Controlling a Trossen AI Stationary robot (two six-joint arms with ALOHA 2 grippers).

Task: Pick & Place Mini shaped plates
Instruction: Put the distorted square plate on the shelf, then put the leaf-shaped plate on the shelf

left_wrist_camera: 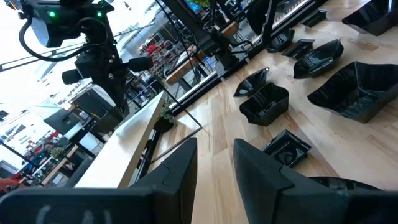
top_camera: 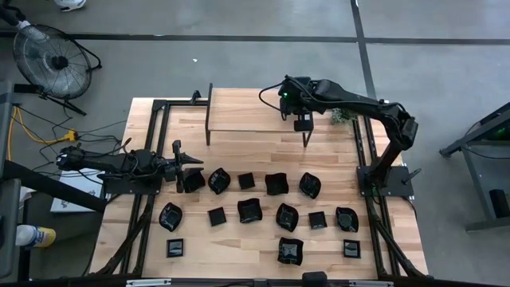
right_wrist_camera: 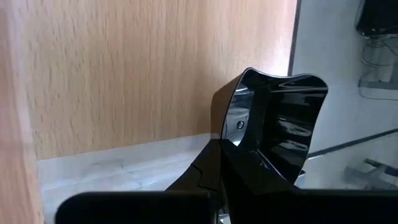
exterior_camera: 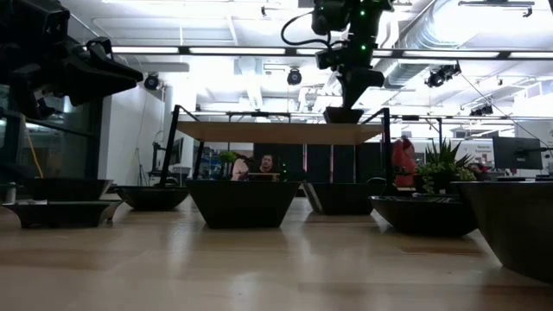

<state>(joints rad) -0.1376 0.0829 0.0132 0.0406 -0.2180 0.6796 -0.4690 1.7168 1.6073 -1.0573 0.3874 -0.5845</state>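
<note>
Plates (top_camera: 249,210) of glossy black lie scattered in three loose rows across the near half of the wooden table (top_camera: 239,135), square ones, wavy-edged ones and rounder ones, each sitting apart from its neighbours with bare wood showing between them; every dish that can be seen into holds nothing. One further small plate (right_wrist_camera: 273,134) is off the table top: the right gripper (top_camera: 303,121) is clamped on its rim, fingers closed tight on the wall of the dish, and holds it over the right end of the raised wooden shelf (top_camera: 255,112) at the far side of the table. In the low view that dish (exterior_camera: 343,114) sits right at the shelf's top surface, though whether it touches cannot be told. Just beyond the shelf's right end stands a small green plant (top_camera: 343,115). The left gripper (top_camera: 185,165) reaches in from the left edge of the table, its fingers parted around nothing, just beside the leftmost dish of the far row (top_camera: 194,180). Open wood lies between the shelf and the far row of plates, and the black frame rails (top_camera: 363,151) run along both sides of the table.
</note>
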